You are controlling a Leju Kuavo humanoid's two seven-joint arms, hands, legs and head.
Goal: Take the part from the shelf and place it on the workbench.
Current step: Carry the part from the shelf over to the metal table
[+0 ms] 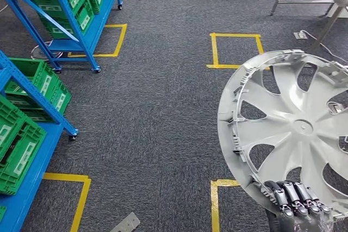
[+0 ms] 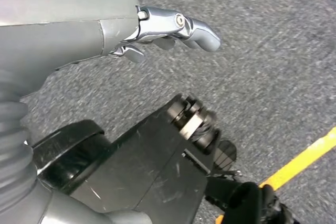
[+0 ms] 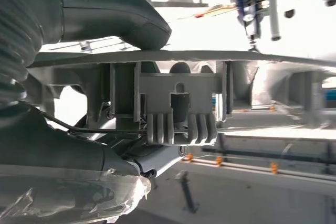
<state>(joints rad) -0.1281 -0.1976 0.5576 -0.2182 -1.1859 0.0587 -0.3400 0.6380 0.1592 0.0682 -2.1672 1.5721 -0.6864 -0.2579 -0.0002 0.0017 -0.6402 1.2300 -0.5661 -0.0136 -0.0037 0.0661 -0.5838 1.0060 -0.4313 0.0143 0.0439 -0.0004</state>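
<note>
The right hand (image 1: 297, 199) gripped the silver wheel cover (image 1: 293, 129) by its lower rim, fingers (image 1: 287, 193) curled over the edge. Left to right: blue shelves (image 1: 24, 107) (green crates), grey carpet, the cover raised above it. The left hand (image 2: 166, 27) held nothing, fingers loosely apart.

part: silver wheel cover (image 1: 295, 129) | spoked, inner side apparently up | tilted above carpet | lower rim in right hand (image 1: 297, 199)

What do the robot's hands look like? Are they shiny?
Partly. The left hand has a smooth grey cover, a ribbed grey cuff and shiny silver fingers. The right hand has dark, segmented fingers with silvery bands, and its thumb is thick and dark grey.
</note>
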